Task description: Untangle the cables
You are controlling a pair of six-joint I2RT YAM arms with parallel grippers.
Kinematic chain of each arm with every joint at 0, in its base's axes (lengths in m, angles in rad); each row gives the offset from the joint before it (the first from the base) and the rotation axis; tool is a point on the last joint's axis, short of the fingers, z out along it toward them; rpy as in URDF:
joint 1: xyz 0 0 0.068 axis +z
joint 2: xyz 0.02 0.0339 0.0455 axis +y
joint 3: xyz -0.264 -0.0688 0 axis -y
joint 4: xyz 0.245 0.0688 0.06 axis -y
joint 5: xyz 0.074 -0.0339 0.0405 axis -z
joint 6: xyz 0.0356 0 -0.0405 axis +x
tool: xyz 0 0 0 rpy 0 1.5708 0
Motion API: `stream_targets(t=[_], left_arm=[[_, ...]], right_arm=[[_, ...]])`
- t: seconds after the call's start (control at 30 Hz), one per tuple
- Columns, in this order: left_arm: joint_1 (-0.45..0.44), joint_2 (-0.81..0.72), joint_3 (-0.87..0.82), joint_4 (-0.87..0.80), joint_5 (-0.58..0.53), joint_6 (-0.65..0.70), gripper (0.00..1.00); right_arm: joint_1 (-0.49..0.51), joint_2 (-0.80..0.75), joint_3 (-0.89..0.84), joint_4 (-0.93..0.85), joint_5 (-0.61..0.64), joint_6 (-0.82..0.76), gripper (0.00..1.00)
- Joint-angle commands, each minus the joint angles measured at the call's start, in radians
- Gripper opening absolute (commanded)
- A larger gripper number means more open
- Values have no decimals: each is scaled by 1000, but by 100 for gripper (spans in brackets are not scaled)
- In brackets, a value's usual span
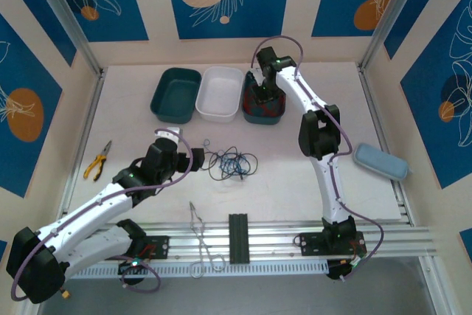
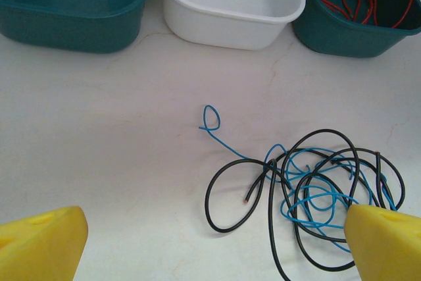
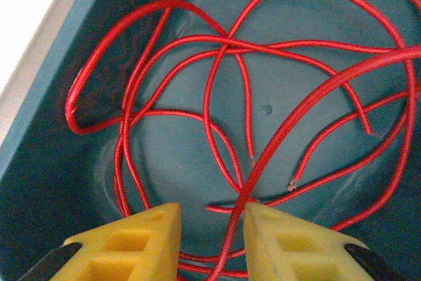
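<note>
Right wrist view: red cable (image 3: 227, 44) lies coiled in the teal tray (image 3: 39, 182). One strand runs loose, not pinched, through the gap between the right gripper's (image 3: 210, 218) slightly parted jaws. Black cable (image 2: 208, 197) and blue cable (image 2: 223, 143) sit knotted together on the table (image 2: 99, 129), below the left gripper (image 2: 214, 241), whose jaws are wide apart. Grasping red looks like the step in hand. Next, pinch one free end and draw it out slowly.
</note>
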Motion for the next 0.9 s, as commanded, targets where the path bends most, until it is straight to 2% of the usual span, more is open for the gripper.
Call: stream_targets(t=[0.0, 0.3, 0.43, 0.63, 0.87], left_arm=[[10, 4, -17, -7, 4, 2, 100], [10, 4, -20, 2, 5, -1, 100], [10, 1, -22, -4, 6, -1, 100], [9, 0, -28, -3, 3, 0, 100], [10, 20, -22, 18, 24, -4, 100]], right_arm=[[10, -63, 25, -22, 25, 28, 35], [1, -102, 14, -12, 15, 58, 36], [-4, -91, 22, -19, 68, 103, 35], [-32, -131, 14, -25, 54, 303, 35], [-12, -131, -48, -32, 144, 467, 34]])
